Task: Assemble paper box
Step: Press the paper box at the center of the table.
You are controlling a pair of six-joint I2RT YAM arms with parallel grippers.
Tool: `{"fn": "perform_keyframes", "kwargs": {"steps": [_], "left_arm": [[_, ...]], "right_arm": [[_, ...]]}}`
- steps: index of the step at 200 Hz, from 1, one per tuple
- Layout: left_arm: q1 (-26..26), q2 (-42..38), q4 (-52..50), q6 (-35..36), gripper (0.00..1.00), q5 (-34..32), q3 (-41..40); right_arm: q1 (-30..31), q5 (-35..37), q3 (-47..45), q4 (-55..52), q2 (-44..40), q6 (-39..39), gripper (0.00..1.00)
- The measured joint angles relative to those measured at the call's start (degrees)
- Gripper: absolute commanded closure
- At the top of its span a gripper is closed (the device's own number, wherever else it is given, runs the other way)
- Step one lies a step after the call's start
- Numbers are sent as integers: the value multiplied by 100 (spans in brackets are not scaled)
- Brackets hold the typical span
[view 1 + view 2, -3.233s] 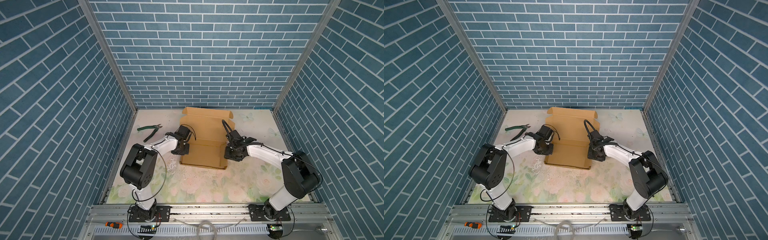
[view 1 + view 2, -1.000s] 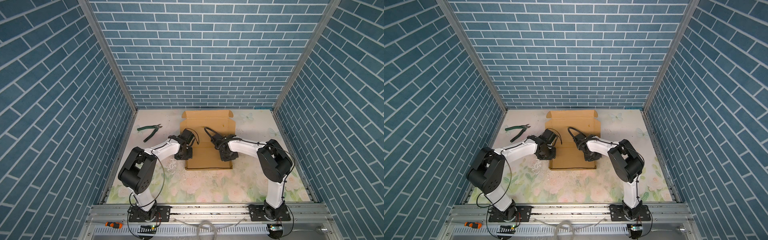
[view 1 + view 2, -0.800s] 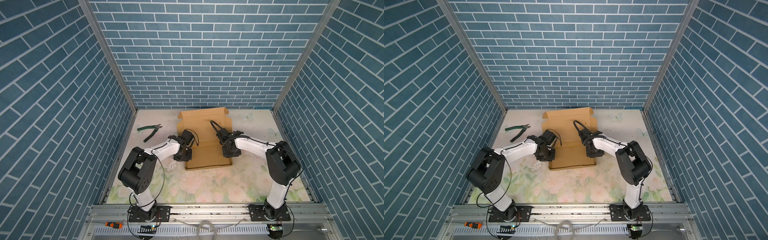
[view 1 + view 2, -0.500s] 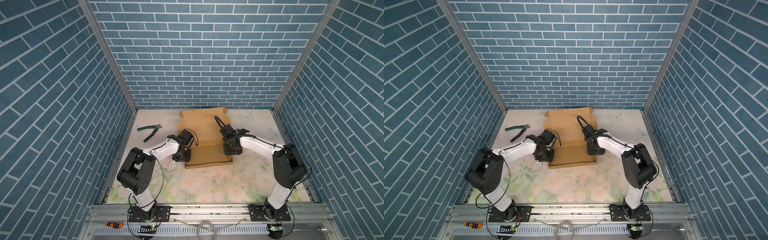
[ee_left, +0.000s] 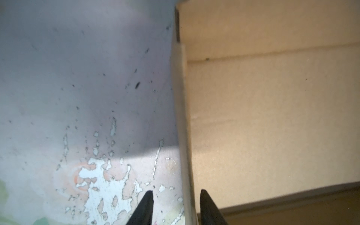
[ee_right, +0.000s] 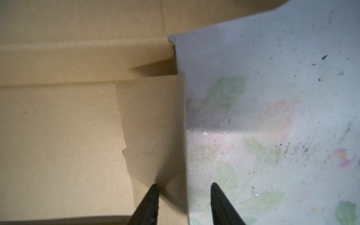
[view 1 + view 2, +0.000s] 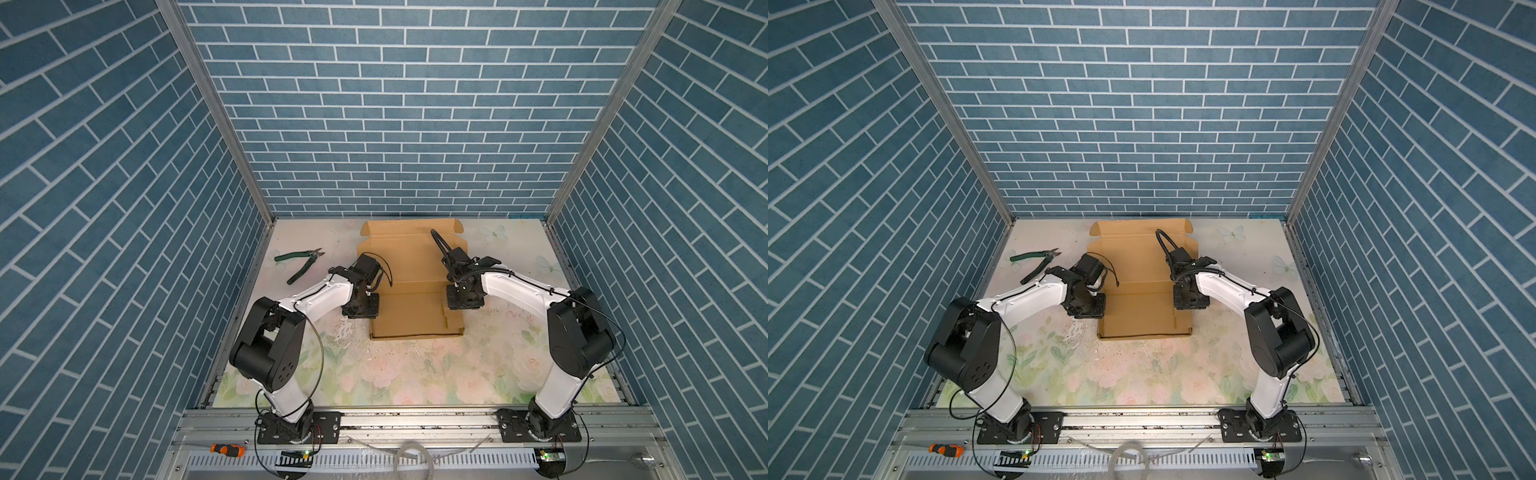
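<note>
In both top views the paper box (image 7: 409, 291) lay near the centre of the frame, a little below the middle, on the flowered desk (image 7: 415, 374). Its nearer part was folded into a shallow tray with raised side walls. Its lid panel stretched flat up the frame toward the brick back wall.

The left hand (image 7: 360, 309) pointed down at the tray's wall on the left of the frame, and the right hand (image 7: 461, 301) pointed down at the opposite wall.

In the left wrist view the fingers (image 5: 145, 208) stood apart astride that wall, one over the desk and one over the tray floor. The hand was open and gripped nothing, though I could not tell whether the inner finger touched the cardboard.

In the right wrist view the fingers (image 6: 151, 204) also stood apart with the wall between them, one over a flap folded inside the tray and one over the desk. That hand was open too, with nothing clamped.

Green-handled pliers (image 7: 299, 266) lay on the desk to the upper left of the box, well apart from it. An orange screwdriver (image 7: 226, 449) rested on the metal rail at the lower left.
</note>
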Motion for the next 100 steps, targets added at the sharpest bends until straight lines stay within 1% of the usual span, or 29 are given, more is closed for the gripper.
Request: {"fn": "perform_keyframes", "kwargs": {"steps": [20, 37, 45, 55, 73, 95, 100], "left_arm": [[122, 17, 66, 142, 60, 0, 173], [175, 114, 162, 251, 64, -7, 323], [179, 186, 225, 293, 65, -7, 363], [179, 289, 291, 321, 67, -4, 378], [170, 424, 354, 345, 75, 28, 376], [162, 428, 455, 391, 79, 79, 374], [162, 428, 472, 400, 80, 87, 374]], "right_arm": [[-66, -4, 17, 85, 61, -35, 56], [-81, -2, 20, 175, 184, -96, 62], [-83, 4, 20, 214, 251, -131, 67], [-83, 20, 20, 247, 328, -166, 75], [-61, 87, 11, 304, 420, -208, 90], [-33, 205, 11, 297, 452, -341, 100], [-20, 227, 11, 297, 452, -348, 100]]}}
